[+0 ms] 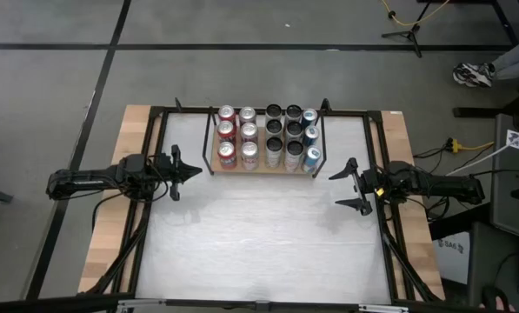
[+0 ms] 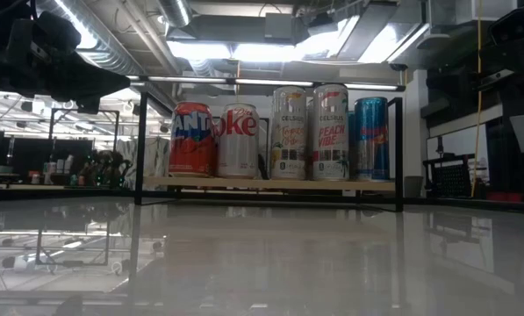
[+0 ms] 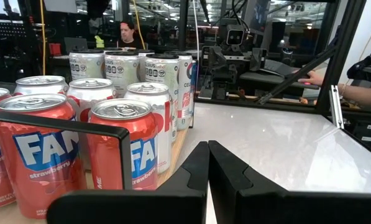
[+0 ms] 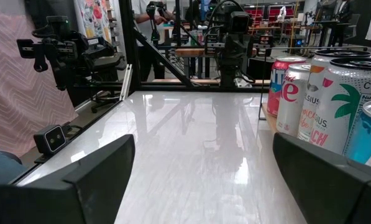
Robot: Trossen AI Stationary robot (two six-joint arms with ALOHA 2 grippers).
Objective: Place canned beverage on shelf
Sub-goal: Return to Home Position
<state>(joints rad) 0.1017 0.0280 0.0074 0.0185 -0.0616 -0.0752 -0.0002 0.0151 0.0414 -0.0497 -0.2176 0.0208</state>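
Above the white table (image 1: 259, 248), the left gripper (image 1: 196, 170) hovers pinched shut and empty; the right gripper (image 1: 349, 188) is spread wide and empty. The shelf (image 1: 268, 171) stands at two o'clock from the left gripper and ten o'clock from the right, filled with upright cans (image 1: 249, 137). Its black end rod (image 3: 124, 163) crosses before the red cans (image 3: 120, 146).

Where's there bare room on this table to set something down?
The wide white table in front of the shelf, between the left tool and right tool, is bare. Narrow strips flank the shelf's ends too. The shelf itself is crowded with cans.
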